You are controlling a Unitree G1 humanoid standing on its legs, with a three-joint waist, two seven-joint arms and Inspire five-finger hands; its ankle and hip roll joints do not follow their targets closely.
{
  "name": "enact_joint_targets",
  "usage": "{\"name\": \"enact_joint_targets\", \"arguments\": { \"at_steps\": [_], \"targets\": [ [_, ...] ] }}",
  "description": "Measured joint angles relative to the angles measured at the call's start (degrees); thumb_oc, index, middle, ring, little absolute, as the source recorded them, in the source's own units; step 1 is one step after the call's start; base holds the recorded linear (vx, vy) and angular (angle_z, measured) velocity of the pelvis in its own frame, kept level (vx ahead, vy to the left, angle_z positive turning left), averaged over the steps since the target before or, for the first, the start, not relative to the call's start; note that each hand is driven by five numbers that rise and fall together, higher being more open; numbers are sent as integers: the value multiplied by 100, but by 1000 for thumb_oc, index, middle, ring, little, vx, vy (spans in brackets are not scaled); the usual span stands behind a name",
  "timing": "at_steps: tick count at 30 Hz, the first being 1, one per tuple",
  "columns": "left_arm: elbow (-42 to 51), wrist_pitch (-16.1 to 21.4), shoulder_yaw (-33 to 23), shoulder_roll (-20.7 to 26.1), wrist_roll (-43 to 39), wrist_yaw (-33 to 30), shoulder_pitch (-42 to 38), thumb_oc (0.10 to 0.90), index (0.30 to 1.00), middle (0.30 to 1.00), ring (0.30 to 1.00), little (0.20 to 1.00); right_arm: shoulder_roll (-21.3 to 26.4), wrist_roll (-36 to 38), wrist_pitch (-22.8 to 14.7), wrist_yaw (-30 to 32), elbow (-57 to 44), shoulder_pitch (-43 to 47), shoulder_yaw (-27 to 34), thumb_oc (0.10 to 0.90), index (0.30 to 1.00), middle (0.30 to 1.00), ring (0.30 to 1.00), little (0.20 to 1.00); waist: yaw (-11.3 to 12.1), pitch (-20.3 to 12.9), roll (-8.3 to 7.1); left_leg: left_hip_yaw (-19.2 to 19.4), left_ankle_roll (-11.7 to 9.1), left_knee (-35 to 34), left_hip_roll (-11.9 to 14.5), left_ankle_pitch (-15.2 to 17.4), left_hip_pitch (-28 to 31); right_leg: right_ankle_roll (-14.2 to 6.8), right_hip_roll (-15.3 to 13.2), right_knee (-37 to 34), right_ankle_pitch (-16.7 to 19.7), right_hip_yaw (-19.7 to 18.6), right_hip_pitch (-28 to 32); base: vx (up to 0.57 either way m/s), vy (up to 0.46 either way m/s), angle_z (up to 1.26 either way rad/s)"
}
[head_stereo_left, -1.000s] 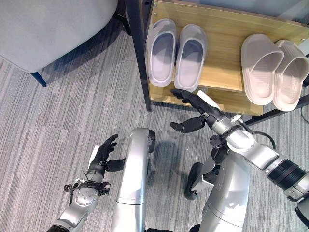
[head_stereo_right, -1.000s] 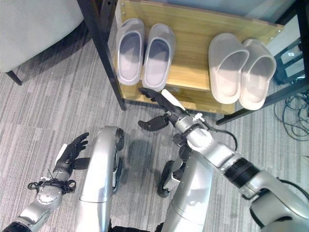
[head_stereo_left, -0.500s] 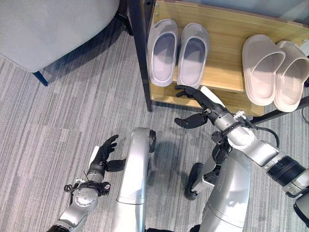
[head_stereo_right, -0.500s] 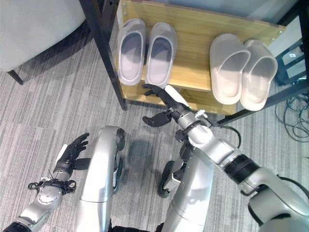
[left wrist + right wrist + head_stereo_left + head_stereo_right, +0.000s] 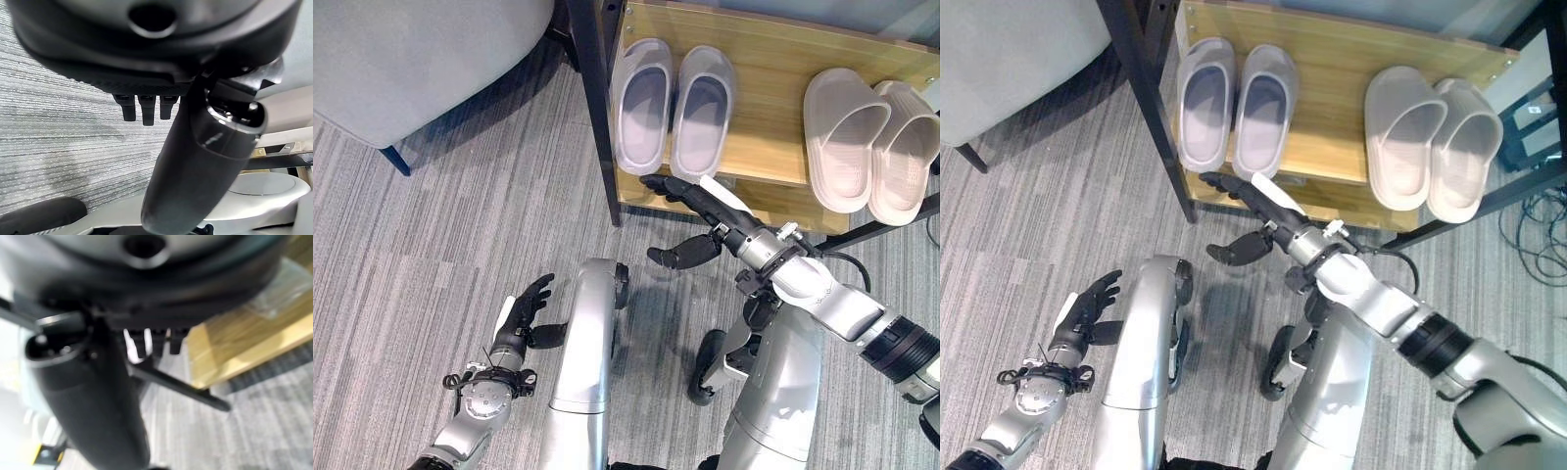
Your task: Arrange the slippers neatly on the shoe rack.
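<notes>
Your stock: lavender slippers (image 5: 673, 110) paired on the shoe rack (image 5: 773, 152), beige slippers (image 5: 871, 142) beside them. Right hand (image 5: 700, 220) splayed, empty, at the shelf edge; left hand (image 5: 524, 315) relaxed, low. Any markings seem illegible.

Shoe rack (image 5: 773, 59): cut off at 12 and 3 o'clock; upper structure not visible. Outer beige slipper (image 5: 905, 157): side touching the 3 o'clock edge. Grey seat (image 5: 411, 59): cut off at 9 to 12 o'clock. Right hand (image 5: 98, 396): blurred in the right wrist view; fingertips indistinct.
</notes>
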State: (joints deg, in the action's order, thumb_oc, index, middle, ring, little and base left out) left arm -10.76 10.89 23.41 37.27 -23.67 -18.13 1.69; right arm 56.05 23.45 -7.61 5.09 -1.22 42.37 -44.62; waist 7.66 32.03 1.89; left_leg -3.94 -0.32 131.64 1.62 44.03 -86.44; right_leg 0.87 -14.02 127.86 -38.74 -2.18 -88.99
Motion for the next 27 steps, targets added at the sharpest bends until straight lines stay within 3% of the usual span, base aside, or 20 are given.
{"name": "enact_joint_targets", "arguments": {
  "at_steps": [10, 19, 27],
  "targets": [
    [0, -1, -120, -38, 8, 5, 90, 800, 900, 900, 900, 900, 204, 279, -203, -33, -504, -342, 434, 800, 900, 900, 900, 900, -83, 0, -3, 4, 0, 4, 10, 0, 7, -1, 15, 0, 3, -3, -1, 0, 0, 0],
    [6, 0, -204, -52, 15, 40, 181, 800, 900, 900, 900, 900, 826, 249, -314, -215, -682, -608, 474, 800, 900, 900, 900, 900, -140, 1, -17, 0, -1, 16, 30, 1, 15, -12, 66, -1, 18, -4, 6, 0, 0, 0],
    [1, 0, -522, -191, 35, 111, 304, 800, 900, 900, 900, 900, 873, -102, -329, -193, -577, -1760, 1170, 800, 900, 900, 900, 900, -300, 8, -53, 20, 0, -19, 8, 2, 18, -15, 67, 1, 17, -43, -13, 20, -30, 1]
  ]
}}
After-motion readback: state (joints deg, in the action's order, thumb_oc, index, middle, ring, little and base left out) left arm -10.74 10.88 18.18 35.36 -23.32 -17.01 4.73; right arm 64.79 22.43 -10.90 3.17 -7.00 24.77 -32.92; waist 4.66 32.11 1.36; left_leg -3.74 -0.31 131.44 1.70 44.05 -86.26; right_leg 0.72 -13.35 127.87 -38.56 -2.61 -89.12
